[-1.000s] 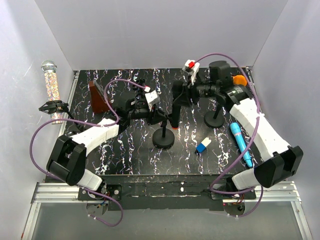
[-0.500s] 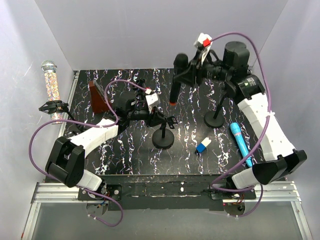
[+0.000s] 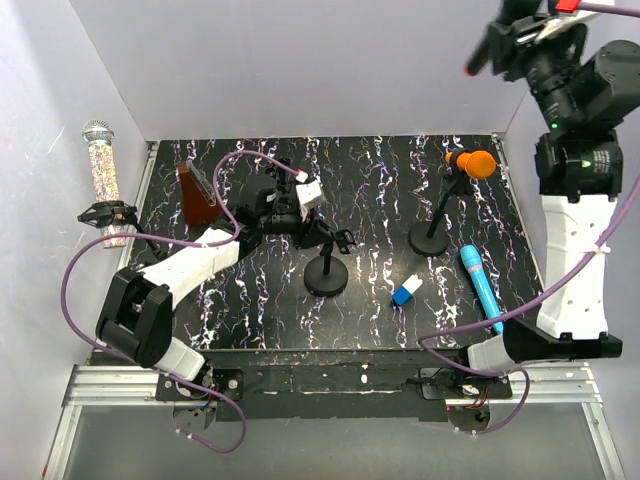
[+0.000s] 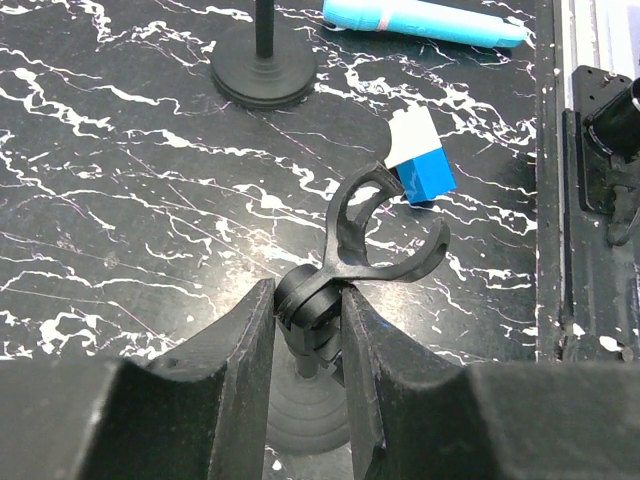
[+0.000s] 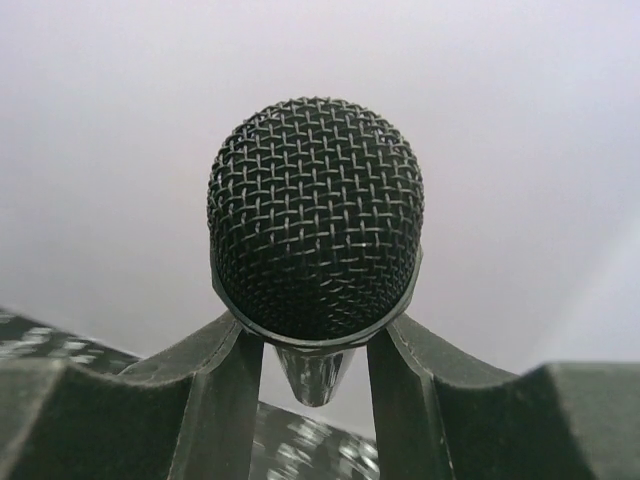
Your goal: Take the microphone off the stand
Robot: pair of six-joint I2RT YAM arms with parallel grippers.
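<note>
The black microphone [image 3: 482,52] hangs high in the air at the top right, far from its stand, with my right gripper [image 3: 512,40] shut on its body. In the right wrist view its mesh head [image 5: 315,215] fills the space just above the fingers [image 5: 222,400]. The black stand [image 3: 326,277] rests on the marbled table with its forked clip [image 4: 386,232] empty. My left gripper [image 4: 308,312] is shut on the swivel joint right under that clip, and the stand's round base [image 4: 304,412] shows below between the fingers.
A second stand [image 3: 430,238] at the right carries an orange microphone [image 3: 471,162]. A blue microphone [image 3: 482,285] and a blue-and-white block [image 3: 405,292] lie near it. A brown wedge [image 3: 195,196] stands at the back left. A glitter microphone [image 3: 103,175] stands by the left wall.
My right arm has lifted the black microphone out of the clip and carried it up and to the right. The left gripper has kept its hold on the stand.
</note>
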